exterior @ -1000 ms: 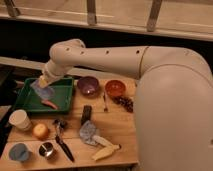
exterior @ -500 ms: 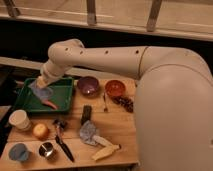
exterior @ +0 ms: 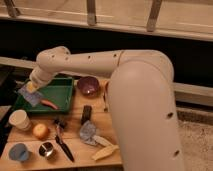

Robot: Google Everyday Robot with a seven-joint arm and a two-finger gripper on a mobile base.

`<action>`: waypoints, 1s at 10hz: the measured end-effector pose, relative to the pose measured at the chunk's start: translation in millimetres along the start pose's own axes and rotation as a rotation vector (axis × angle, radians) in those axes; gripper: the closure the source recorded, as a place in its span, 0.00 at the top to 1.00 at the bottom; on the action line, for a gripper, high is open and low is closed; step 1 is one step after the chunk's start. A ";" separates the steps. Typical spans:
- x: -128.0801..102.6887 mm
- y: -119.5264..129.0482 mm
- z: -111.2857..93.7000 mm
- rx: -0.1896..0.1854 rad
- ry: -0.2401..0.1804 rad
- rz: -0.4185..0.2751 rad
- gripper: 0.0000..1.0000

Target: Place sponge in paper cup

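Observation:
My gripper [exterior: 31,90] is at the left end of the green tray [exterior: 62,92], well above its floor. It is shut on a blue-grey sponge [exterior: 30,96]. The sponge hangs tilted under the gripper, over the tray's left part. The white paper cup [exterior: 20,120] stands upright on the wooden table, in front of the tray's left corner and a short way below the sponge. The cup's mouth is open and looks empty.
An orange-red item [exterior: 49,104] lies in the tray. A purple bowl [exterior: 88,85] is right of the tray. An orange [exterior: 40,131], blue cup [exterior: 19,152], metal cup [exterior: 46,149], black tool [exterior: 62,141], crumpled bag [exterior: 89,131] and banana [exterior: 105,150] fill the front. The table's left edge is close to the paper cup.
My gripper has moved left across the tray, and the sponge has moved with it. Nothing else on the table has moved.

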 end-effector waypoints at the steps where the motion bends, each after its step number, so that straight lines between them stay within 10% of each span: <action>1: -10.3 7.2 16.3 -0.034 -0.022 -0.012 0.00; 10: -29.9 39.1 44.8 -0.108 -0.095 -0.075 0.00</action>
